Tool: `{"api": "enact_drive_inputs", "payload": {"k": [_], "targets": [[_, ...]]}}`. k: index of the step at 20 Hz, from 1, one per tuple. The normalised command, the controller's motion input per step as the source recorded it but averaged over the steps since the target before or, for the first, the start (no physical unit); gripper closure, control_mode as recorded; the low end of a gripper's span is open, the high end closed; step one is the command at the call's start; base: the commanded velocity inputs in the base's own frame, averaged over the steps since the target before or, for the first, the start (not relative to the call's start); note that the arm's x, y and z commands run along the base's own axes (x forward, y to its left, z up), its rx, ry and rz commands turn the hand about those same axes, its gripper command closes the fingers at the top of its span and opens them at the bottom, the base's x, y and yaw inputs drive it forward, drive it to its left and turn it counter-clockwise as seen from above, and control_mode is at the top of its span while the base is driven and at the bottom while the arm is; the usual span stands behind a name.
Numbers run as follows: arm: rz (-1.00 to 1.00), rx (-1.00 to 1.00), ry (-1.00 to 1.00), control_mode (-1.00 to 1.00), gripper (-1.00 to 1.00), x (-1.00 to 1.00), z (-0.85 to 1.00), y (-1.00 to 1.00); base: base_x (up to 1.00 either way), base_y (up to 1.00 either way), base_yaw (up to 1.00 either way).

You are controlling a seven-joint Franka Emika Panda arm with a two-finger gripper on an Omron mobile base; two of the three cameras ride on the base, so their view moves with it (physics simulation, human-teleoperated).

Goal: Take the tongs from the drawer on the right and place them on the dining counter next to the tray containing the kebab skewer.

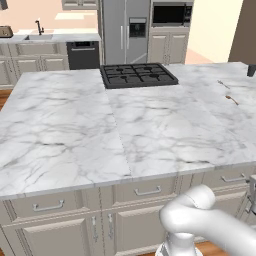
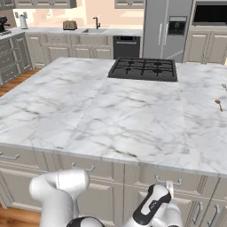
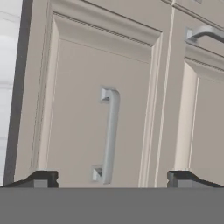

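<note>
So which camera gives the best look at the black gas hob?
The right base view: the gas hob sits whole and slightly larger there, with its burner grates distinct. The left base view also has it whole, a little smaller. The hand view faces a cabinet front instead.

Glossy white rounded robot arm (image 1: pixel 200 220) with a black joint band (image 2: pixel 148 208) and small dark finger tips (image 3: pixel 41 178).

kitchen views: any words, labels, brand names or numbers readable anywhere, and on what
None can be read.
Steel fridge: its dark dispenser panel shows no legible text.
Black built-in microwave: no readable marking.
Black dishwasher: plain front.
Beige framed drawer front with silver bar handle: no label.
White grey-veined marble counter: no print.
</note>
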Motion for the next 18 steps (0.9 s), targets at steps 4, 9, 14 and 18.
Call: {"api": "enact_drive_inputs", "payload": {"k": [4, 9, 14, 18], "targets": [[0.0, 0.04, -0.03, -1.0, -1.0, 0.12, 0.0, 0.0, 0.0, 0.0, 0.0], [0.0, 0.09, -0.05, -1.0, -1.0, 0.17, 0.0, 0.0, 0.0, 0.0, 0.0], [0.0, 0.11, 0.0, -1.0, -1.0, 0.17, 0.0, 0.0, 0.0, 0.0, 0.0], [0.0, 0.08, 0.0, -1.0, -1.0, 0.26, 0.0, 0.0, 0.0, 0.0, 0.0]]}}
